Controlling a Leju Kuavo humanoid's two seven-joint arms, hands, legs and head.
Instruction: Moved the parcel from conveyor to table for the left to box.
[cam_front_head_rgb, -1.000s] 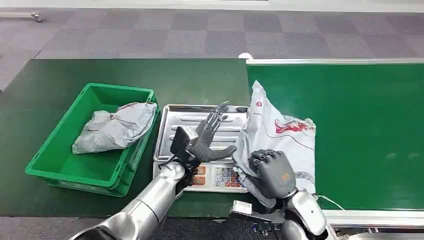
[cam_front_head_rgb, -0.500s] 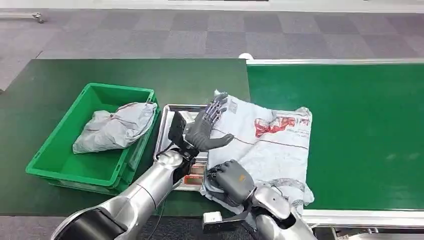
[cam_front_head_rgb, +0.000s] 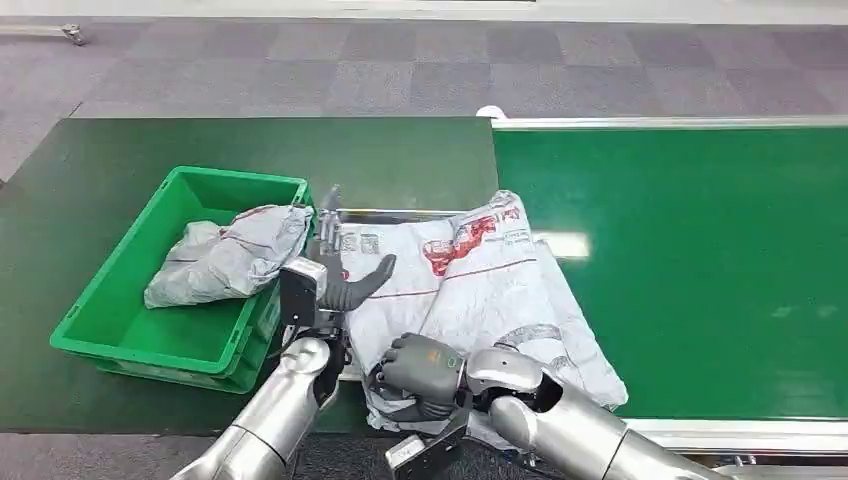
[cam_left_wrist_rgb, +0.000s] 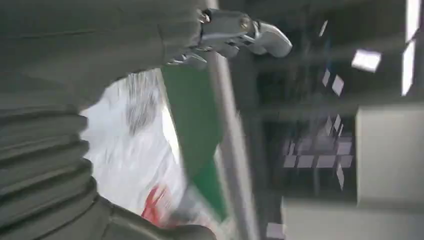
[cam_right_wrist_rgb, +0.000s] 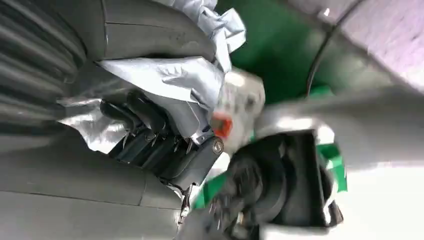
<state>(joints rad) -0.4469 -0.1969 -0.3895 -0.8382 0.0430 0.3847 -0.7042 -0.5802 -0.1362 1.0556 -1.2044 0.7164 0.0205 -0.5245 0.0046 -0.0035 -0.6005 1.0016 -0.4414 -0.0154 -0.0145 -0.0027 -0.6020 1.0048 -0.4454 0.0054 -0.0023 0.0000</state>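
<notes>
Our right hand (cam_front_head_rgb: 425, 372) gripped the parcel (cam_front_head_rgb: 470, 290), dragging it onto the surface (cam_front_head_rgb: 400, 160); our left hand (cam_front_head_rgb: 335, 275), fingers spread and empty, should take it for the box (cam_front_head_rgb: 110, 290).

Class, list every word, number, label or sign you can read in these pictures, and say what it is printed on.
Nothing here can be read with confidence.
Parcel: red printed mark and dark lines, too blurred to read.
Parcel, edge near the left hand: a pale label-like patch, print too small.
Bag in the green bin: no legible print.
</notes>
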